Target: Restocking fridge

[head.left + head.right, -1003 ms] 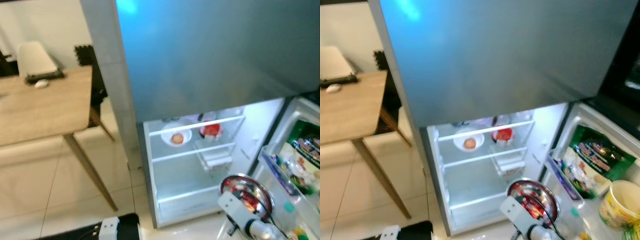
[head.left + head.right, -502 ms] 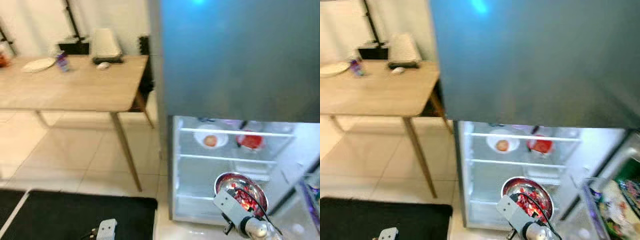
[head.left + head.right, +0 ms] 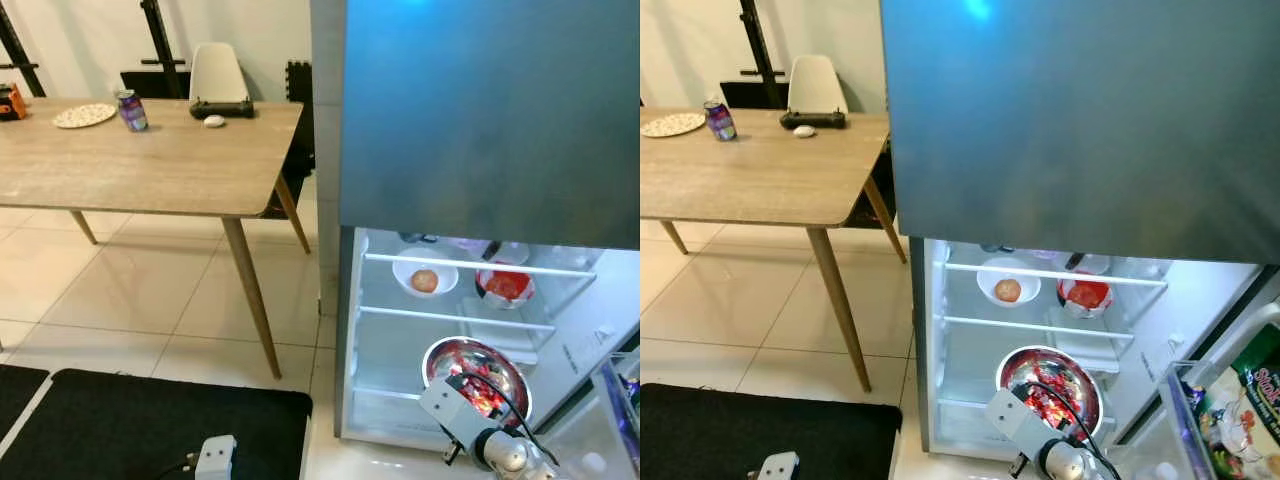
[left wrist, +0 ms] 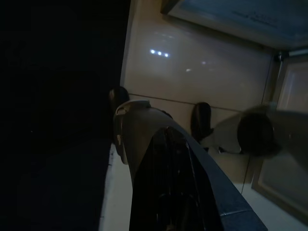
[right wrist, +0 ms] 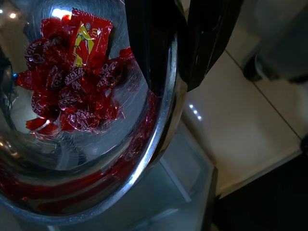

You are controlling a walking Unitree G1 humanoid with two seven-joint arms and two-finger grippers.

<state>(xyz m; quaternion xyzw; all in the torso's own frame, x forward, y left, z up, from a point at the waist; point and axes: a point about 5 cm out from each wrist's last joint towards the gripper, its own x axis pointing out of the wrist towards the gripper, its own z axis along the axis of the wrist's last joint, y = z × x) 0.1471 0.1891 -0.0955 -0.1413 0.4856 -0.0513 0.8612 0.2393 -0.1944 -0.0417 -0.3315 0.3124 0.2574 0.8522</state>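
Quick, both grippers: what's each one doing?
Right gripper: shut on the steel bowl rim.
Left gripper: moving, what for cannot be told.

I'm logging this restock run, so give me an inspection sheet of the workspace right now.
Surface: open fridge, lit, glass shelves; tiled floor in front.
Job's things: steel bowl of red wrapped candies, held at the fridge's lower section; white bowl with a round fruit and a container of something red on the upper shelf.
Clutter: door bin holds a snack bag.
Grippers: right gripper clamped on the steel bowl's rim; left arm is moving.
Cables: black cable on the right wrist.
Surroundings: wooden table with can, plate; white chair; black mat.
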